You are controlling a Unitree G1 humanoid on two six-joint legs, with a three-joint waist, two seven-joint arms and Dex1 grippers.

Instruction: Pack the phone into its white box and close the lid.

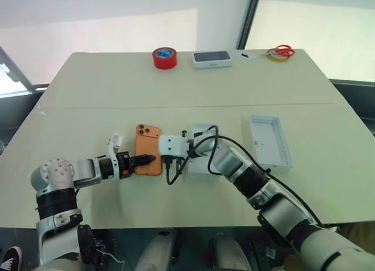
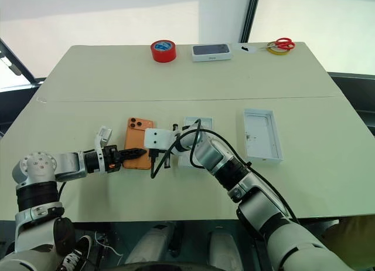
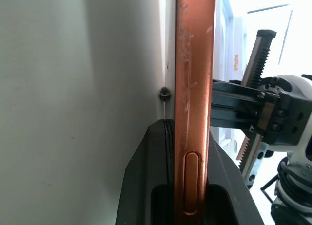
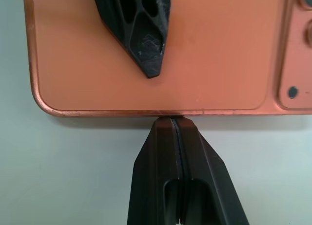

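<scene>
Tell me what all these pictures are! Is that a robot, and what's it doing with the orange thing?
Yes, it's a robot with two arms. The two wide pictures come from cameras in its head, looking down at a table. The two close-up pictures come from little cameras on its wrists.

The orange thing is the phone, lying with its camera lenses facing up. The left end effector is pinching the phone's left edge, one finger on top and one underneath. The right end effector is closed, with its tips pressed against the phone's long edge.

On the right lies an open white box part. At the far edge sit a roll of red tape, a white box with a dark top and red-handled scissors.
</scene>
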